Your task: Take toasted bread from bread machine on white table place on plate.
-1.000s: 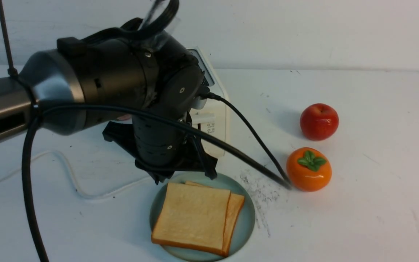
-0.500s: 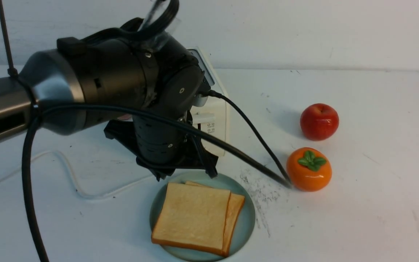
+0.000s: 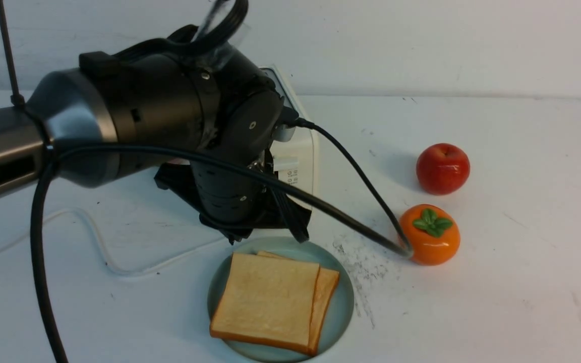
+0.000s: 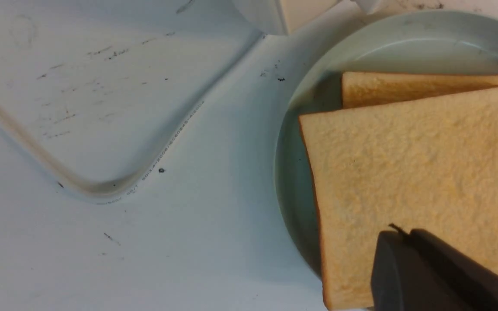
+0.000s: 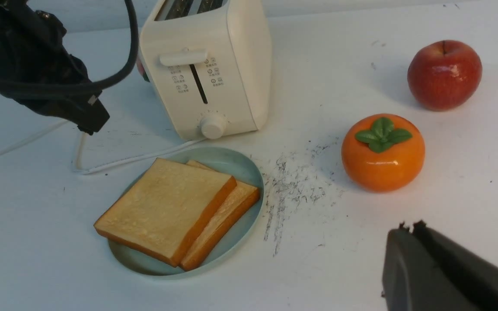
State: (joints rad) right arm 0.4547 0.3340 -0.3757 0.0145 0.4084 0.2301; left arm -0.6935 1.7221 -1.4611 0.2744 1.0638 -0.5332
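Two slices of toasted bread lie stacked on the pale blue-green plate [image 3: 345,302]; the top slice [image 3: 266,302] covers most of the lower one [image 3: 327,290]. The cream bread machine [image 5: 205,73] stands just behind the plate on the white table [image 3: 497,282], with nothing sticking out of its slots. My left gripper [image 3: 300,234] hangs shut and empty above the plate's far rim. In the left wrist view its tip [image 4: 400,233] is over the top slice [image 4: 413,172]. My right gripper [image 5: 409,226] is shut and empty, over bare table right of the plate.
A red apple [image 3: 443,168] and an orange persimmon [image 3: 429,234] sit right of the bread machine. The left arm's black cable hangs in a loop in the air. The machine's white cord [image 3: 104,257] loops across the table to the left. Dark scuffs [image 3: 363,272] mark the table beside the plate.
My left gripper has shifted a little to the right above the plate's far rim. The bread lies as before. The right gripper's tip now shows at the front view's right edge.
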